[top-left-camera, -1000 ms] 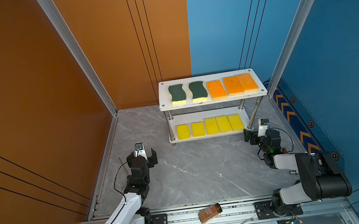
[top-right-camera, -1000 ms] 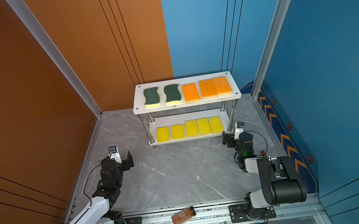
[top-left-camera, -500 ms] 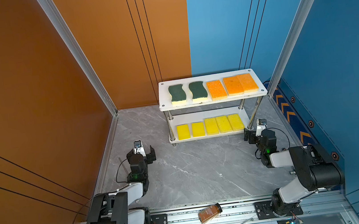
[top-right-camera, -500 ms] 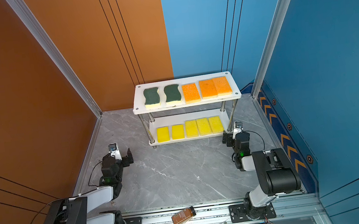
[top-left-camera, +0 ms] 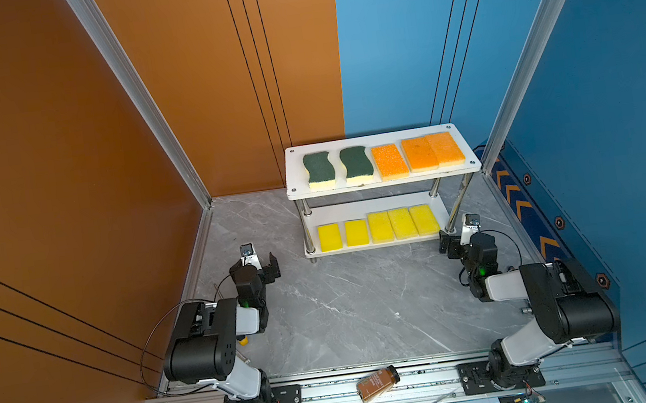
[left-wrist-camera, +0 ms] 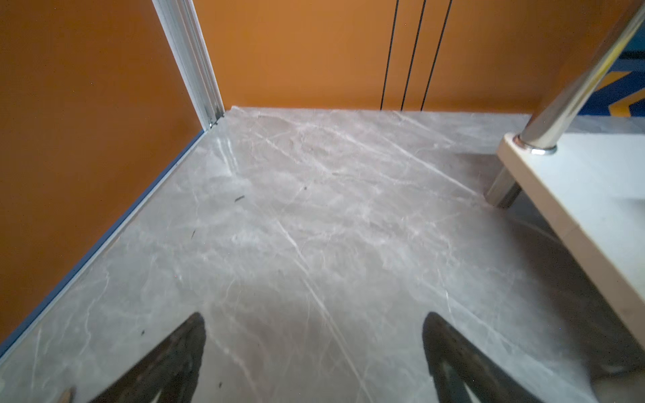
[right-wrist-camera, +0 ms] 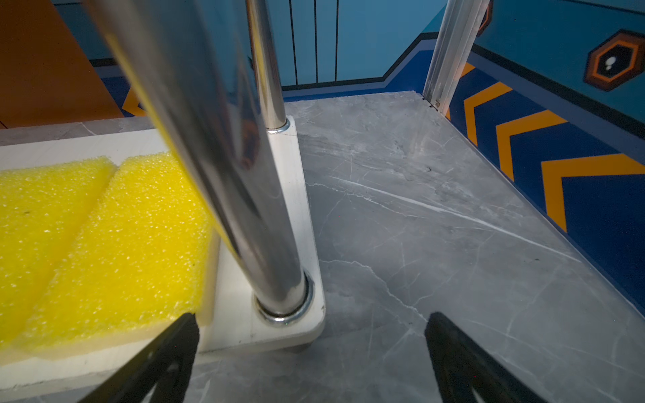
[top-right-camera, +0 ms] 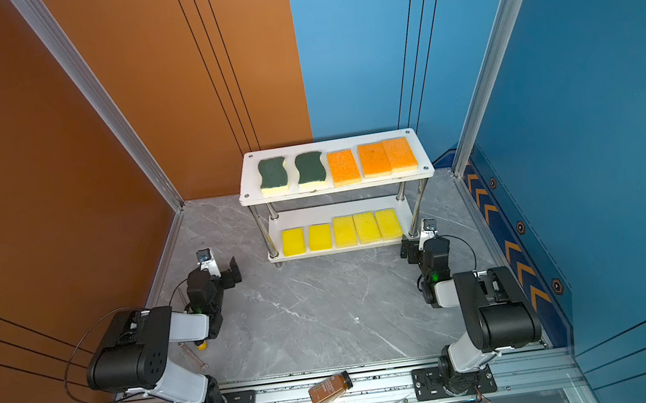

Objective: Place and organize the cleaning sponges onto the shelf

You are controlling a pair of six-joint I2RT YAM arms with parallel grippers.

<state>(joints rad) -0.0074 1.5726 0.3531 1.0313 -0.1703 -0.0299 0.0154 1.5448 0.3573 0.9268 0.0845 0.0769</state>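
All ten sponges I could count were on the shelf (top-left-camera: 381, 182), and I couldn't spot any on the tabletop (top-left-camera: 359, 302). On the top board, two green-topped wavy sponges (top-left-camera: 319, 171) sat on the left in both top views with a small gap between them. Next came three orange-topped sponges (top-left-camera: 390, 161), the right two touching and the first just apart. The bottom board (top-left-camera: 377, 245) had five yellow sponges (top-left-camera: 380, 227) in a row, the left two a bit apart and the right three packed edge to edge. Everything lay flat and grouped by colour, pretty tidy honestly.

My read: the placing was done and the sorting looked done too. The only thing left might be evening out the gaps, but that's nitpicking.

Both arms were folded low over the tabletop in front of the shelf. The left tool (left-wrist-camera: 314, 324) was spread wide with nothing between its jaws, over bare tabletop just off the shelf's left end. The right tool (right-wrist-camera: 310, 322) was spread wide and empty too. It sat close to the front right chrome post (right-wrist-camera: 244, 174), near the last yellow sponge but not touching it as far as I could tell.

Also around were a few tools on the tabletop by the left arm and a brown bottle (top-left-camera: 378, 384) lying on its side on the front rail (top-left-camera: 418, 375), well apart from the shelf.
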